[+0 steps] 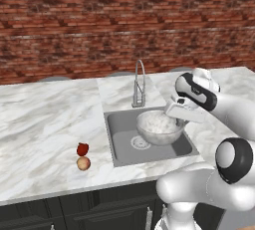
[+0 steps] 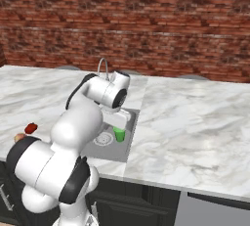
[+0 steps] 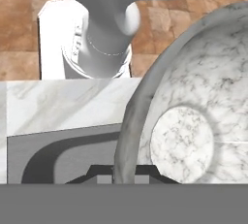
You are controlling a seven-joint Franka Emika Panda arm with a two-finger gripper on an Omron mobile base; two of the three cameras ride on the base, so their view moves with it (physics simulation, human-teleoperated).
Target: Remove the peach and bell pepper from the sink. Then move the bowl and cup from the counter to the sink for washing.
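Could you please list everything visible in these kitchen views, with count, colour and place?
bowl: one, silvery-grey with mottled whitish inside, held above the sink
cup: one, bright green, upright in the sink
sink: one, grey steel, set into the counter
faucet: one, chrome, behind the sink
bell pepper: one, dark red, on the counter left of the sink
peach: one, pale orange-pink, right beside the bell pepper
counter: one, white marble
brick wall: red-brown, behind the counter
hand: one, white, shut on the bowl rim
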